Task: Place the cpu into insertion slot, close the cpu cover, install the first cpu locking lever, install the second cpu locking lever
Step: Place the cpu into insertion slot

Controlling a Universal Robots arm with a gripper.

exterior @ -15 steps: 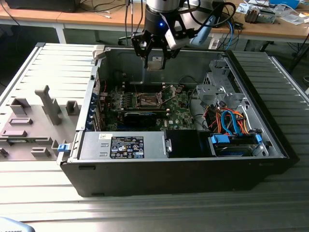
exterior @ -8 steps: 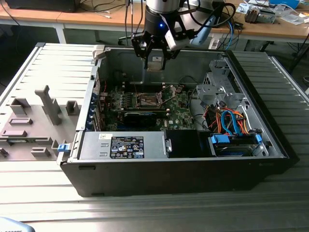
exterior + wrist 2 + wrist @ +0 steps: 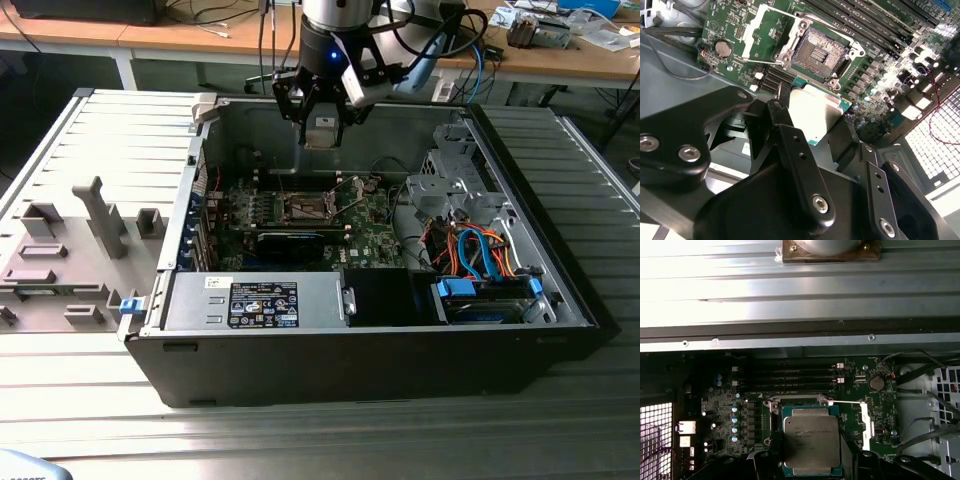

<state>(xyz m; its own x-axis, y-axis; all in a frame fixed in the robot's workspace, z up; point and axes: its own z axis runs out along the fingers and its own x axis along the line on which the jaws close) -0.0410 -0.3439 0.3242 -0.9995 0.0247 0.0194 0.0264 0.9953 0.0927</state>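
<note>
Inside the open case (image 3: 560, 300), the gripper (image 3: 320, 128) clamps the cpu (image 3: 815, 112) by its edges, hanging near the far wall above the bare slot (image 3: 820, 50) on the green board (image 3: 735, 22). The cover (image 3: 757, 30) lies flipped open beside the slot.

Ribbed metal bench (image 3: 300, 440) holds open PC case (image 3: 350, 362), grey panel (image 3: 100, 150) at the exterior view's left.
</note>
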